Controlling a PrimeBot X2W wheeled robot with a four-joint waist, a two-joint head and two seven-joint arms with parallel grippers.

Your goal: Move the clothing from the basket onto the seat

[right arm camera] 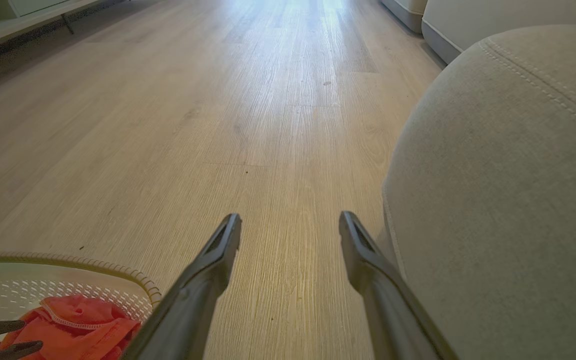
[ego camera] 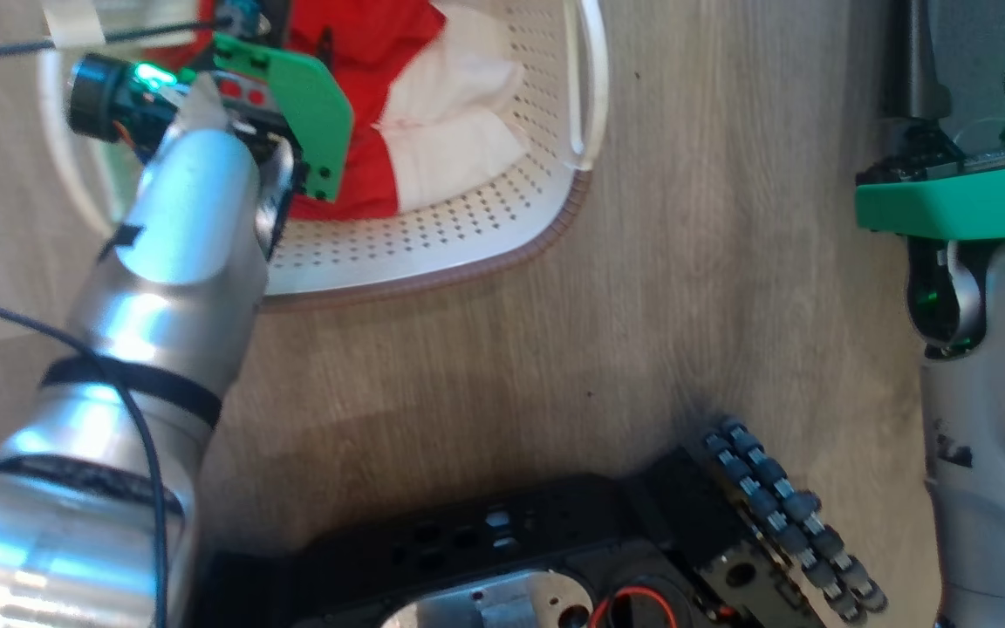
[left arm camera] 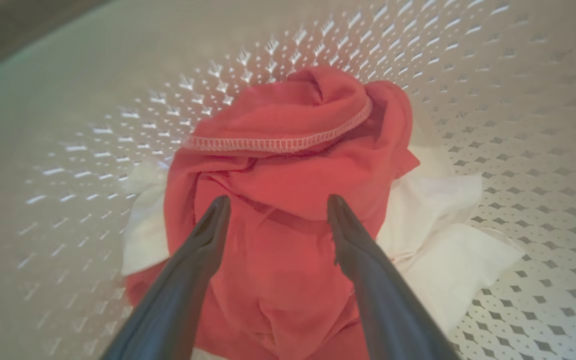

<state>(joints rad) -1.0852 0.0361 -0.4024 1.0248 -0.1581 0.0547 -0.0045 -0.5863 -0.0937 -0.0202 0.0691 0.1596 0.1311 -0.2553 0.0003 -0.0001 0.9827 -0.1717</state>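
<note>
The clothing (left arm camera: 288, 165), crumpled red fabric with white panels, lies in the cream perforated basket (left arm camera: 518, 125). My left gripper (left arm camera: 278, 200) hangs open just above the red cloth, one finger on each side of a fold, nothing clamped. In the head view the left wrist (ego camera: 293, 113) reaches into the basket (ego camera: 468, 235) over the clothing (ego camera: 433, 131). My right gripper (right arm camera: 290, 220) is open and empty, low over the wooden floor, right beside the rounded grey seat (right arm camera: 508, 190). The right wrist view also catches the basket (right arm camera: 118, 274) and clothing (right arm camera: 83, 320) at lower left.
Pale wooden floor (ego camera: 686, 288) lies between the basket and the right arm (ego camera: 991, 349). My dark wheeled base (ego camera: 555, 541) fills the bottom of the head view. Further pale upholstered furniture (right arm camera: 468, 20) stands behind the seat, and a low shelf (right arm camera: 28, 25) at far left.
</note>
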